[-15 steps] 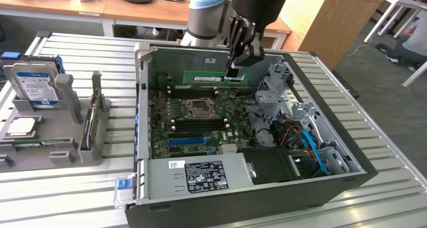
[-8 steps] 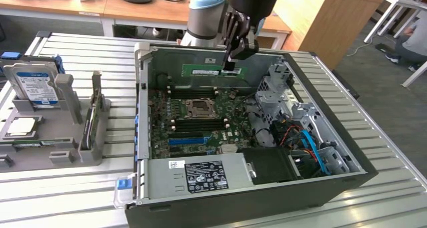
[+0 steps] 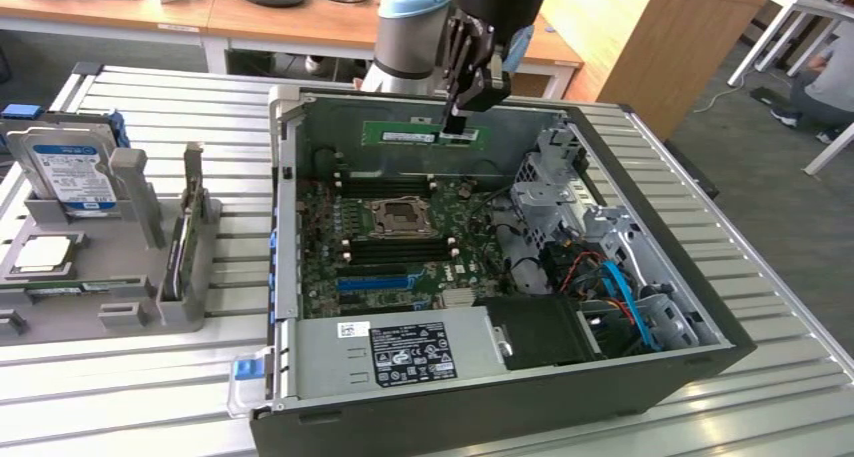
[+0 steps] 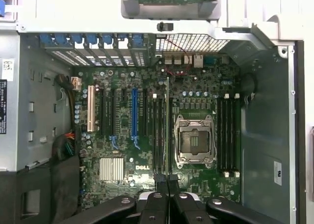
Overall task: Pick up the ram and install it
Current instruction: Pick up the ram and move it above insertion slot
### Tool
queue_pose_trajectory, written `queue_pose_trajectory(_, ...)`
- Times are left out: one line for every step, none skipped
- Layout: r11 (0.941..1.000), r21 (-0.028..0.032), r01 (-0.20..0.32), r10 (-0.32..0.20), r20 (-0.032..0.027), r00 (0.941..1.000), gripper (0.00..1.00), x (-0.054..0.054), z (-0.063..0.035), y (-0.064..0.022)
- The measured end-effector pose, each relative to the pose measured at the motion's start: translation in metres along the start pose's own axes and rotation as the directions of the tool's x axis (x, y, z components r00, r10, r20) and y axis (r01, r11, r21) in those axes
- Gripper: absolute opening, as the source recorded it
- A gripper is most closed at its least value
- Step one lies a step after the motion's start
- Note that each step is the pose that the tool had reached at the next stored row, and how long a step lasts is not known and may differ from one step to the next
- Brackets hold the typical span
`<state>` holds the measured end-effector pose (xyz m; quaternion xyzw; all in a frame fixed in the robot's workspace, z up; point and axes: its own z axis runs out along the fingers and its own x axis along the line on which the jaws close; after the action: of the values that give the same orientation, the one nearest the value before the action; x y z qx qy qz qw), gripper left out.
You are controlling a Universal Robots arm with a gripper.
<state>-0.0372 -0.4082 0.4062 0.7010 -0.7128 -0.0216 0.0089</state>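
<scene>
In the exterior view, one gripper (image 3: 461,127) is clamped on one end of the ram (image 3: 400,135). It holds the green stick level, on its long edge, above the far part of the open computer case (image 3: 694,352), at about twelve o'clock from the motherboard (image 3: 447,222). At nine o'clock from the case, this view also takes in a grey fixture (image 3: 127,177) on the slatted table (image 3: 120,397). The fixture carries one hard drive (image 3: 67,172) with a blue-white label and one square silver processor chip (image 3: 40,252).

The wrist view looks straight down into the case. The ram (image 4: 168,126) appears edge-on as a thin line running out from the gripper (image 4: 168,181), whose fingers (image 4: 161,181) press on it from both sides. Below lie one processor socket (image 4: 195,143), two banks of black memory slots flanking it, one ribbed silver heatsink (image 4: 112,168), one white expansion slot (image 4: 91,108) and one long blue slot (image 4: 133,111). The ram hangs over the slot bank (image 4: 156,130) between the socket and the blue slot.
</scene>
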Motion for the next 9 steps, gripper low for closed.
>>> queue_pose_trajectory(1.0000, 0.0000, 0.000, 0.000, 0.0002, 1.0000, 0.11, -0.0004, 0.0001, 0.0000)
queue_pose_trajectory(1.0000, 0.0002, 0.000, 0.000, 0.0003, 1.0000, 0.11, -0.0005, 0.0003, 0.0001)
queue_pose_trajectory(1.0000, 0.0002, 0.000, 0.000, 0.0004, 1.0000, 0.11, -0.0006, 0.0007, 0.0000)
queue_pose_trajectory(1.0000, 0.0001, 0.000, 0.000, 0.0002, 1.0000, 0.11, -0.0006, 0.0011, 0.0000)
queue_pose_trajectory(1.0000, 0.0001, 0.000, 0.000, 0.0000, 1.0000, 0.11, -0.0006, 0.0017, 0.0000)
queue_pose_trajectory(1.0000, 0.0000, 0.000, 0.000, 0.0000, 1.0000, 0.11, -0.0007, 0.0024, -0.0001)
queue_pose_trajectory(1.0000, 0.0000, 0.000, 0.000, 0.0001, 1.0000, 0.11, -0.0007, 0.0031, -0.0001)
queue_pose_trajectory(1.0000, 0.0001, 0.000, 0.000, 0.0001, 1.0000, 0.11, -0.0006, 0.0038, -0.0001)
queue_pose_trajectory(1.0000, 0.0000, 0.000, 0.000, 0.0002, 1.0000, 0.11, -0.0006, 0.0043, -0.0001)
